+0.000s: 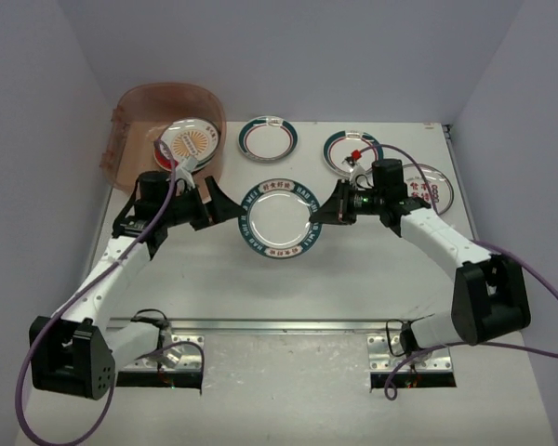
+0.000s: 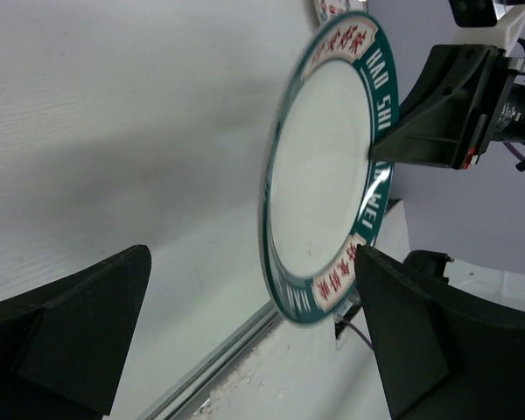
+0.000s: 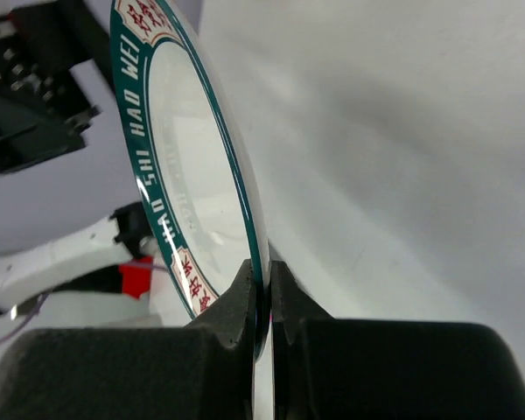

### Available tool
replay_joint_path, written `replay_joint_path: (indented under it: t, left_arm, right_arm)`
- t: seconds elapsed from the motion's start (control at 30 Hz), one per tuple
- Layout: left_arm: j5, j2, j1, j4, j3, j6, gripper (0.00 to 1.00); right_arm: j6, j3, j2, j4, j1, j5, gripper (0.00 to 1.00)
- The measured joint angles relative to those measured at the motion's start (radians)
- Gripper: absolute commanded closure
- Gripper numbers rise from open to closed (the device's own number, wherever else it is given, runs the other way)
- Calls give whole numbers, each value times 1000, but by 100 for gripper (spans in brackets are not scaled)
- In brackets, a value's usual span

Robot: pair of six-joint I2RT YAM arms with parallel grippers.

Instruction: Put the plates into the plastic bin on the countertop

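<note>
A white plate (image 1: 279,216) with a teal rim and red characters is held above the white countertop (image 1: 260,279) by my right gripper (image 1: 324,212). That gripper is shut on the plate's right rim. In the right wrist view the two fingers (image 3: 236,302) pinch the rim of the plate (image 3: 192,166), which shows edge-on. My left gripper (image 1: 231,206) is open at the plate's left edge. In the left wrist view its jaws stand wide apart, with the plate (image 2: 324,157) just beyond them. The pinkish plastic bin (image 1: 139,116) stands at the far left with an orange sunburst plate (image 1: 191,141) in it.
Three more plates lie along the far side of the countertop: one green-and-red rimmed (image 1: 268,137), one teal-red (image 1: 352,149), and one with red characters (image 1: 432,189) partly under the right arm. A metal rail (image 1: 279,325) runs along the front edge. Walls close in on both sides.
</note>
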Motion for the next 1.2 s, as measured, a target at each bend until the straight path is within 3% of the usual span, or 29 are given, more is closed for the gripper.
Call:
replay_joint_path:
  t: [0.13,0.23,0.27,0.3,0.33,0.37,0.57,0.77,0.93,1.1,1.2]
  left_arm:
    - [1,93,-104,112,2,-43,60]
    - [0,127,-137,151,2,-64,100]
    - [2,134,-142,163,3,-72,100]
    - [9,136,-143,173,7,-80,100]
    - [26,136,-143,182,16,-96,100]
    - [19,136,-146,187,29,-95,100]
    - [-156,140,-91,97,145,-113,100]
    - [-392,235,180,14,431,-202,100]
    - [-596,458,303,-23,664,-248,100]
    - [-619,804,331,-76,928,-248,91]
    - [-606,935,334,-106,1000,-240,83]
  right_arm:
    - [16,-26,-47,22,4,-152,100]
    - [21,-26,-62,39,3,-168,99]
    - [22,-26,-64,43,2,-166,96]
    - [22,-27,-62,45,-1,-159,52]
    - [21,-33,-60,43,-4,-148,21]
    - [30,-38,-58,47,-13,-157,1]
    - [52,-81,-91,65,-126,-138,1]
    - [36,-222,-168,-2,-315,-22,1]
    - [-11,-261,-191,-69,-323,-2,1]
    - [-36,-274,-211,-94,-325,-2,1]
    - [-49,-274,-217,-97,-324,-7,1]
